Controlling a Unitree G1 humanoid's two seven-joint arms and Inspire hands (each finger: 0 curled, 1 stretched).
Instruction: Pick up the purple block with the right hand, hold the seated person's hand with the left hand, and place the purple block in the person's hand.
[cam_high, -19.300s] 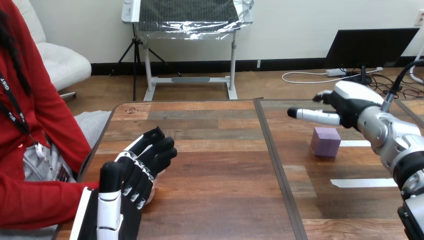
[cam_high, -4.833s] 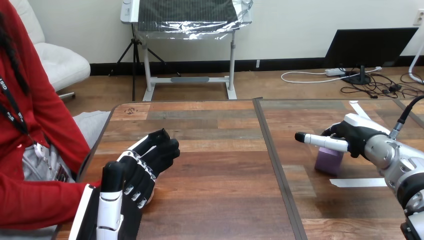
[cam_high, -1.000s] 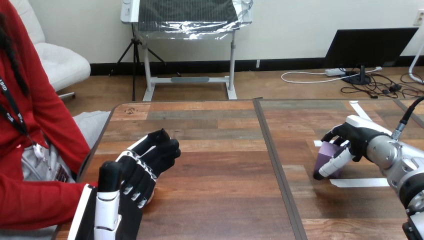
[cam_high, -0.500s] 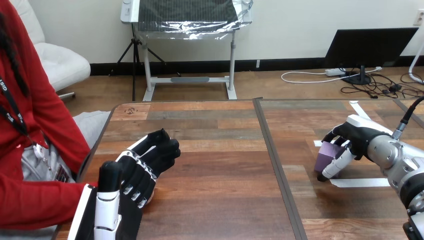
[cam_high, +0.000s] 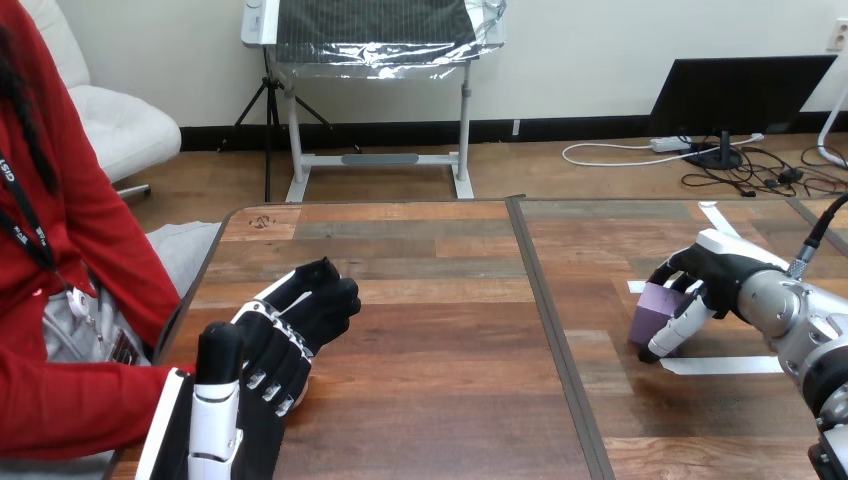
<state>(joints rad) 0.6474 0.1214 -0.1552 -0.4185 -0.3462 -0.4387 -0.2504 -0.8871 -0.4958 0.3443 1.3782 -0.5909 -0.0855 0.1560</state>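
1. Purple block: right of the table's centre seam, tilted, low over the table. I cannot tell whether it is clear of the wood.
2. My right hand: fingers and thumb curled round the block, grip closed on it.
3. My left hand: well left of the seam, lying over the person's hand. Hold unconfirmed.
4. Step in hand, in my judgement: the pick-up.
5. Next move calls for a lift, then a carry leftward across the seam, with a firm grip against the tilt.

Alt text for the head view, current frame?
The robot's right hand curls round the purple block at the right side of the wooden table. At the table's left edge, its left hand lies over the seated person's hand, mostly hidden beneath it.
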